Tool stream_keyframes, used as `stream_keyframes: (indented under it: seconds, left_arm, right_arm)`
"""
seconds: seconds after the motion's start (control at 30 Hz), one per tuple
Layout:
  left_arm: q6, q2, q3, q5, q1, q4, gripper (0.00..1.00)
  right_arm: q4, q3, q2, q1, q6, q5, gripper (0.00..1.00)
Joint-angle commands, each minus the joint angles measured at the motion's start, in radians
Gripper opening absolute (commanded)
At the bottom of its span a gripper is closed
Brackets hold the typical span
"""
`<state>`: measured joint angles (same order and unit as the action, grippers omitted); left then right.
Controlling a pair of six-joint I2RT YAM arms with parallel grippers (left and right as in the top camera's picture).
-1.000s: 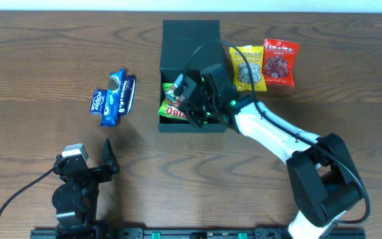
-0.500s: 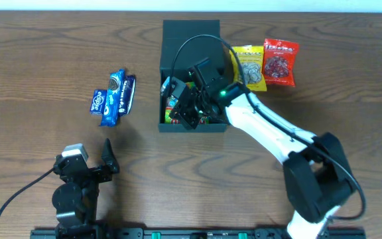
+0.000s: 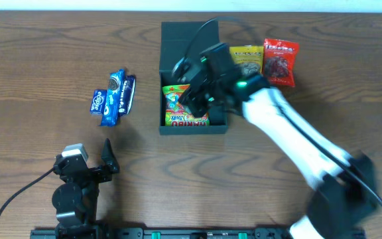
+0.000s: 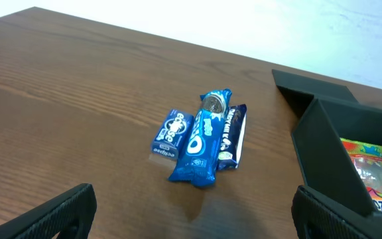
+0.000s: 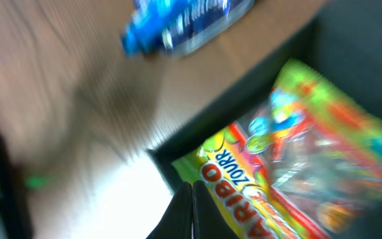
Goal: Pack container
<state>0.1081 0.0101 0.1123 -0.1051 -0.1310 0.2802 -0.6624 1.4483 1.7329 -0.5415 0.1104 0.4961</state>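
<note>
One container [image 3: 191, 30] holding one Haribo bag [image 3: 180, 106], three blue packets [image 3: 115, 98] left, two packets [image 3: 280, 61] upper right, left claw [image 4: 191, 216] open, right claw [image 5: 192, 209] closed

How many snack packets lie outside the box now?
5. Left of the container: a small blue box, a blue Oreo packet and a dark blue bar. Right of it: a yellow packet, partly under the right arm, and a red packet.
</note>
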Motion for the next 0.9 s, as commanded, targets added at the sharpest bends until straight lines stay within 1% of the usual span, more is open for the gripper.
stream_keyframes:
  seconds: [0.0,0.07,0.2,0.33,0.43,0.53,0.63,0.73,0.77,0.8,0.87]
  left_arm:
    - [0.004,-0.006,-0.024,-0.007,-0.005,0.009,0.95]
    - [0.004,-0.006,-0.024,-0.007,-0.005,0.009,0.95]
    - [0.004,-0.006,-0.024,-0.007,-0.005,0.009,0.95]
    - [0.004,-0.006,-0.024,-0.007,-0.005,0.009,0.95]
    - [0.010,-0.006,-0.024,-0.027,-0.005,-0.005,0.95]
    - [0.101,-0.006,-0.023,-0.200,-0.005,0.004,0.95]
    - [0.251,-0.006,-0.023,-0.464,-0.005,-0.001,0.95]
    - [0.423,-0.006,-0.023,-0.554,-0.005,-0.045,0.95]
    - [0.465,-0.006,-0.023,-0.601,-0.005,-0.114,0.95]
    - [0.463,-0.006,-0.019,-0.640,-0.005,-0.182,0.95]
    - [0.451,-0.003,0.006,-0.636,-0.005,-0.238,0.95]
  right_arm:
    - [-0.062,0.026,-0.142,0.021,-0.027,0.006,0.03]
    - [-0.152,0.026,-0.214,0.028,-0.027,-0.010,0.01]
    - [-0.304,0.026,-0.277,0.031,-0.028,-0.092,0.01]
    - [-0.461,0.026,-0.290,0.031,-0.032,-0.110,0.01]
    - [-0.558,0.025,-0.289,0.031,-0.078,-0.111,0.01]
    - [-0.597,0.025,-0.290,0.032,-0.091,-0.112,0.02]
    - [-0.592,0.025,-0.290,0.041,-0.092,-0.111,0.02]
    - [-0.571,0.025,-0.290,0.054,-0.096,-0.111,0.02]
    - [-0.559,0.025,-0.290,0.059,-0.096,-0.111,0.02]
    - [-0.549,0.025,-0.290,0.063,-0.096,-0.111,0.02]
    - [-0.534,0.025,-0.290,0.068,-0.096,-0.111,0.02]
